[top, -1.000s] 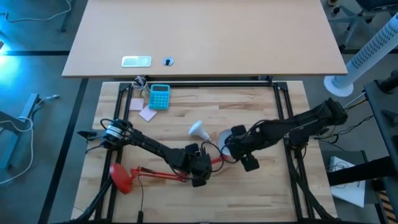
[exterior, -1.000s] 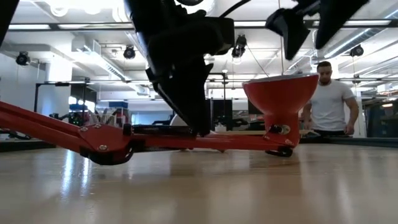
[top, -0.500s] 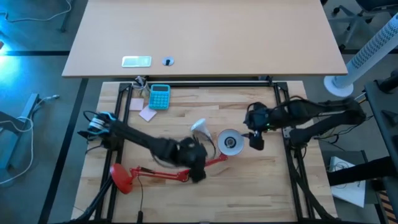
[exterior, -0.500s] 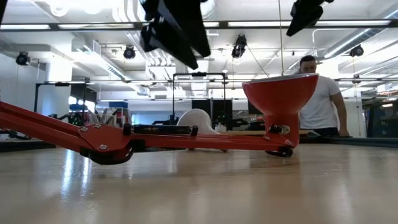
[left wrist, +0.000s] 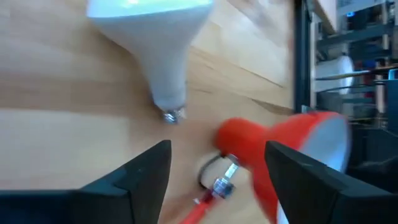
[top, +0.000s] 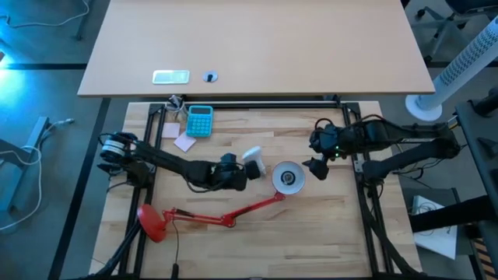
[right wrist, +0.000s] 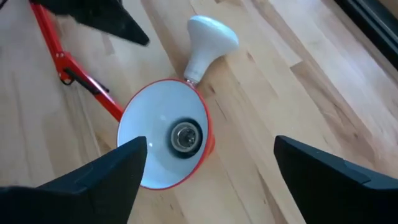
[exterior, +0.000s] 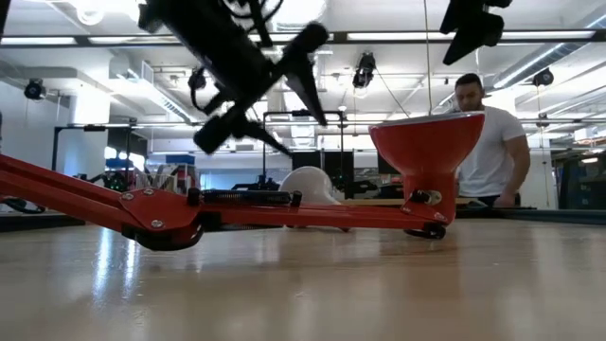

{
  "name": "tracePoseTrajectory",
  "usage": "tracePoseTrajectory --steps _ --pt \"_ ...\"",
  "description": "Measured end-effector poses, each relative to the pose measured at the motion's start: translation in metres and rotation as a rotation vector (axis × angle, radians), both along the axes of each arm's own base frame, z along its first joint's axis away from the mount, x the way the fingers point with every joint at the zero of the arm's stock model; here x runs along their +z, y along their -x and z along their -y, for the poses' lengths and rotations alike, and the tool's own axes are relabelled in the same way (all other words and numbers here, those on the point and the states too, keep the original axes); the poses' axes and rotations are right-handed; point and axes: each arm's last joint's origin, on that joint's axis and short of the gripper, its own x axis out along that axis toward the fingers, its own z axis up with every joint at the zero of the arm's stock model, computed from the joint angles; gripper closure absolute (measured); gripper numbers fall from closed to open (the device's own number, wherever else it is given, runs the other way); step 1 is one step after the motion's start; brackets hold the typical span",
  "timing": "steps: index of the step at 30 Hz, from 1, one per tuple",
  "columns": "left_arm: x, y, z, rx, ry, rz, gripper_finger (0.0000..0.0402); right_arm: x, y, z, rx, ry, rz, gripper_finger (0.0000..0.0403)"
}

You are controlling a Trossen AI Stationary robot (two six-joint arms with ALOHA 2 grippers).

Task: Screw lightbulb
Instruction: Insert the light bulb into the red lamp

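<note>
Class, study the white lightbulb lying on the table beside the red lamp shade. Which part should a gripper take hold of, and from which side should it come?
Probably the wide dome of the lightbulb. It lies on its side with its narrow screw base pointing at the lamp shade, and that base must stay free for the empty socket. The open left gripper should come from above, fingers straddling the dome.

White lightbulb [right wrist: 208, 37] lying on wood table [right wrist: 298, 93], neck near red lamp shade [right wrist: 163, 134], right tool [right wrist: 211, 171] spread wide

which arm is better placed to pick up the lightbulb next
Left. Its open pincer sits right beside the lightbulb, facing it. The right pincer, also open, waits beyond the lamp shade.
</note>
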Motion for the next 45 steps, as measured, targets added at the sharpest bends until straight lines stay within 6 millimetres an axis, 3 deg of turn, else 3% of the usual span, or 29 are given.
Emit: tracePoseTrajectory --steps 3,6,12,15,21,26,30,35,45 --pt "-0.015 -0.009 -0.009 0.018 -0.019 -0.044 0.0147 0.0 -0.003 0.004 -0.027 -0.011 -0.001 0.005" --pt "-0.026 -0.017 -0.017 0.028 0.0 -0.049 0.0147 -0.012 -0.019 0.018 -0.052 -0.092 -0.039 0.0049" --pt "-0.043 -0.022 -0.026 -0.022 -0.021 -0.024 0.0147 -0.048 -0.074 0.077 -0.146 -0.312 -0.035 0.0049" --pt "-0.049 -0.019 -0.032 -0.092 -0.067 -0.067 0.0147 -0.053 -0.095 0.101 -0.15 -0.423 0.008 0.0049" --pt "-0.062 -0.01 -0.05 -0.036 -0.107 -0.033 0.0146 -0.105 -0.121 0.124 -0.197 -0.527 -0.147 0.0049" --pt "-0.064 -0.008 -0.055 -0.069 -0.161 -0.04 0.0146 -0.137 -0.139 0.139 -0.254 -0.615 -0.154 0.0049" --pt "-0.064 -0.008 -0.055 -0.081 -0.177 -0.036 0.0146 -0.137 -0.156 0.141 -0.206 -0.667 -0.077 0.0049" --pt "-0.067 -0.006 -0.059 -0.101 -0.21 -0.073 0.0146 -0.151 -0.171 0.148 -0.2 -0.726 -0.046 0.0049" --pt "-0.076 0.004 -0.084 -0.124 -0.252 -0.131 0.0146 -0.139 -0.181 0.154 -0.19 -0.786 0.038 0.0049"
